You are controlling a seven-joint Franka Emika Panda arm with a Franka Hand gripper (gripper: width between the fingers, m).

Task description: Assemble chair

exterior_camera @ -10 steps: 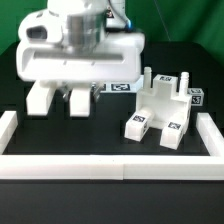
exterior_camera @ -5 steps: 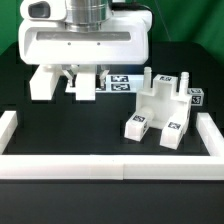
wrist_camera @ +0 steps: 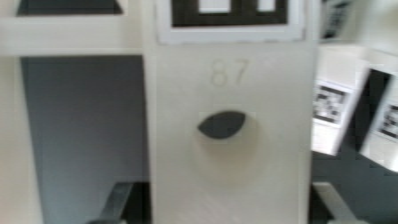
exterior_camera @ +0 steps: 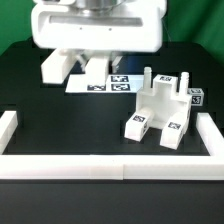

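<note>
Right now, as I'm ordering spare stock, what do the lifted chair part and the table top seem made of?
The lifted chair part: probably rigid plastic, white and matte; faint digits in its surface and a clean hole suggest moulding or printing. The table top: black, matte, no glare; cloth or painted board, cannot tell.

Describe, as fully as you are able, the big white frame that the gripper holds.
The white frame is a chunky chair part of matt white plastic: a wide crossbar with two blocky prongs pointing level to the front. The gripper is shut on it and holds it in the air, seemingly above the marker board, touching nothing else. In the wrist view its flat face shows a black-and-white tag, a faint moulded number and one dark oval hole. The exterior view blurs it.
</note>
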